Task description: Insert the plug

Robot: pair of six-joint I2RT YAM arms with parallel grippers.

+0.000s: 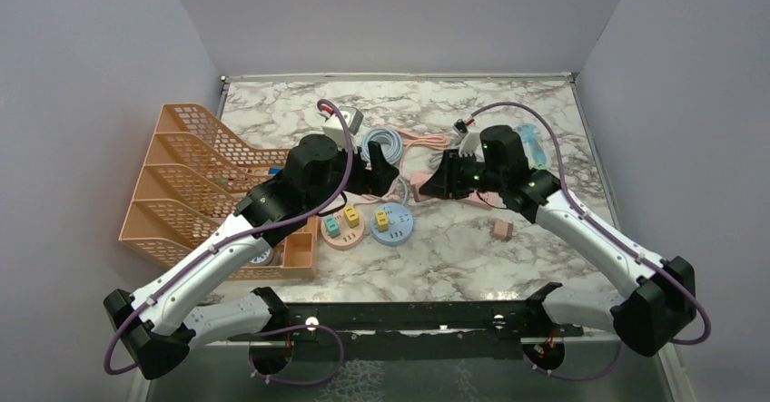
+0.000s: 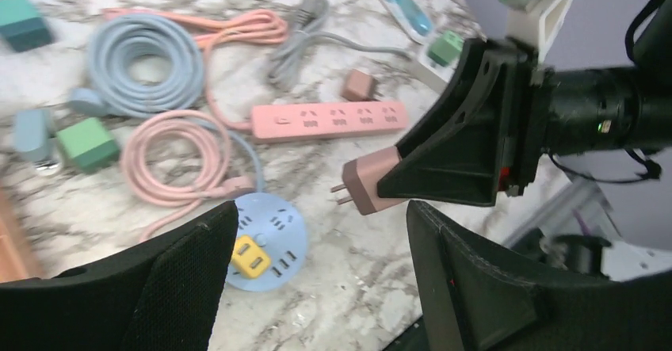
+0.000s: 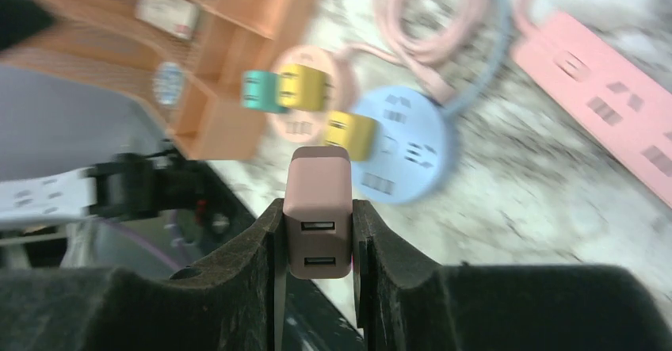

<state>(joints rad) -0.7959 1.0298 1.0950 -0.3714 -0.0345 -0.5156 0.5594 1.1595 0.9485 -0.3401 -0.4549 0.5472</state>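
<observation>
The plug [image 3: 318,208] is sitting clamped in your right pincer [image 3: 318,224] above the surface [image 1: 454,248], its long axis pointing prongs-first toward the round blue socket [image 3: 404,149] just ahead, your left pincer [image 2: 321,224] is gaping empty alongside, and the pink power strip [image 3: 602,105] is lying farther off.

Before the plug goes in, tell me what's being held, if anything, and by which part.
The right gripper holds the pink plug by its two sides at the USB end, prongs free. The left gripper is open, holding nothing.
</observation>
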